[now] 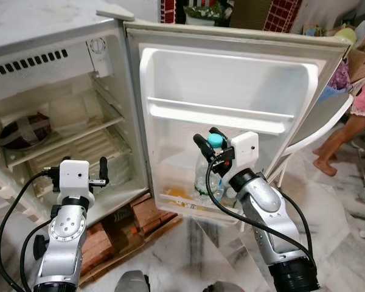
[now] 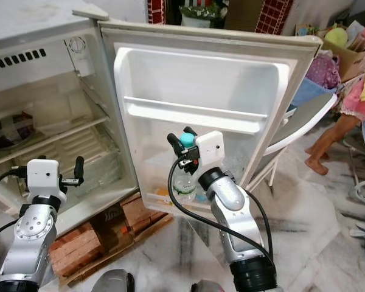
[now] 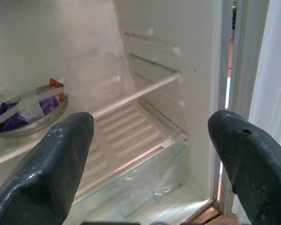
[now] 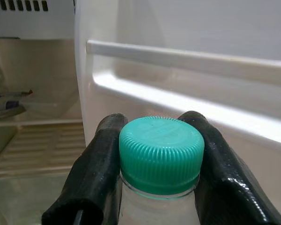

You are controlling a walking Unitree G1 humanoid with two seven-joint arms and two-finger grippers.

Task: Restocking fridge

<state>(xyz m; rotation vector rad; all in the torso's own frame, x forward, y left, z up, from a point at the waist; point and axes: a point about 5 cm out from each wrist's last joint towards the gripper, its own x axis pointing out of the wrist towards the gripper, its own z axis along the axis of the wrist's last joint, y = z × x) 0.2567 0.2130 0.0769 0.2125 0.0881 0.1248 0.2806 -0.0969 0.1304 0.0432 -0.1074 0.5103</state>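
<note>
Nearest me, the left tool (image 1: 91, 172) hangs in front of the open fridge (image 1: 79, 67) with its black fingers spread wide and nothing between them, pointing at the lower wire shelf (image 3: 131, 126) and the clear crisper cover beneath it. It looks idle for now.

To the right, the right tool (image 4: 154, 159) is clamped on the neck of a clear water bottle (image 1: 208, 176), one finger on each side just under the green ribbed cap (image 4: 160, 147). The bottle is upright, low by the open fridge door (image 1: 231, 91), its lower end down around the level of the bottom door rack (image 1: 182, 204), where something orange lies; I cannot tell whether the base is resting on the rack or still held clear of it.

My guess is the step is setting the bottle into that rack. To do it well, the arm should keep the bottle upright, let it settle fully behind the rack's front lip before the fingers part, then draw back towards the near side without clipping the cap.

Further in, on the left, a foil-taped dish (image 1: 24, 131) rests on the fridge's upper shelf. Beyond the door on the right stands a person's bare leg (image 1: 334, 143), well apart from the arms.
</note>
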